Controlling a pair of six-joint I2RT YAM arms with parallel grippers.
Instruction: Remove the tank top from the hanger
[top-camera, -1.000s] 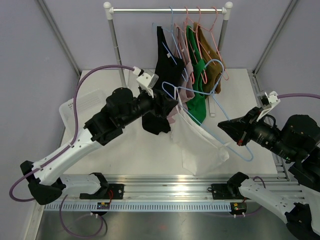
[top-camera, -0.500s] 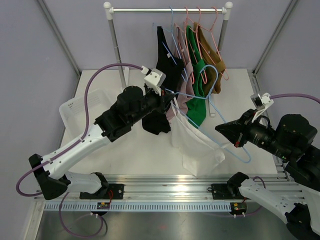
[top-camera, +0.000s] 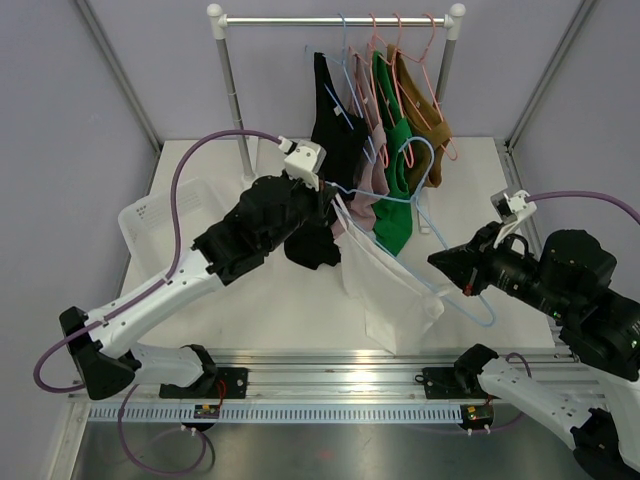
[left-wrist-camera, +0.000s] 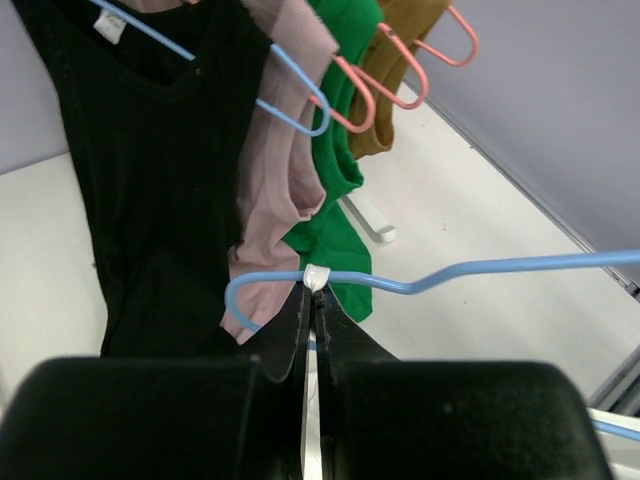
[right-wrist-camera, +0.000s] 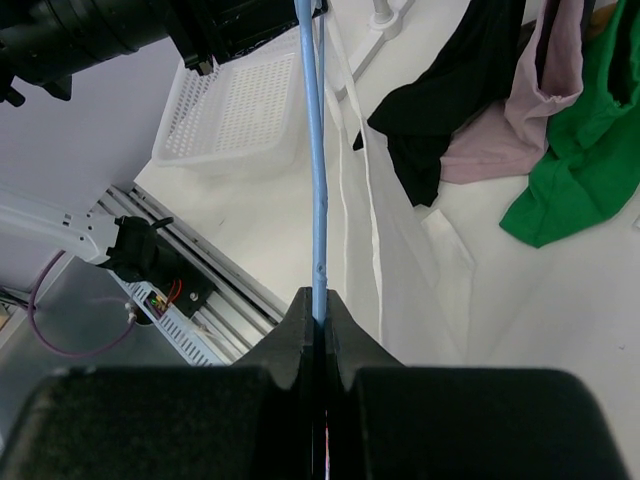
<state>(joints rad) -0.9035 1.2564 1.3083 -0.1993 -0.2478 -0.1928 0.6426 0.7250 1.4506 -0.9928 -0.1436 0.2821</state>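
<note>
At the left gripper's (left-wrist-camera: 315, 303) tips, the two fingers are pressed together on a narrow white strap (left-wrist-camera: 317, 277) of the tank top. The pinch is right where the strap loops over the wire of the blue hanger (left-wrist-camera: 480, 268). The strap sits just inboard of the hanger's rounded shoulder end, so it is not yet off the wire.

Across from it, the right gripper (right-wrist-camera: 318, 303) is clamped shut on the hanger's thin blue wire near the opposite end and holds the hanger out in the air, tilted, away from the rail (top-camera: 330, 20). The white tank top (top-camera: 385, 285) hangs from the hanger between the two arms. Its body droops toward the table (top-camera: 260, 290), and its lower edge appears to rest there.

Behind them, a black top (top-camera: 330, 120), a pink one (top-camera: 362, 185), a green one (top-camera: 395, 205) and a brown one (top-camera: 425, 120) hang on the rail from their own hangers. A white basket (top-camera: 165, 215) stands at the left, partly under the left arm.

The step in hand looks to be slipping the first strap off the hanger's shoulder. The next move would call for the left gripper to carry the strap out along the wire and around the curved end. Meanwhile the right gripper must hold the hanger firm against that pull, so the wire does not swing or twist. The far strap cannot be made out clearly here, and it probably has to be freed afterwards.
</note>
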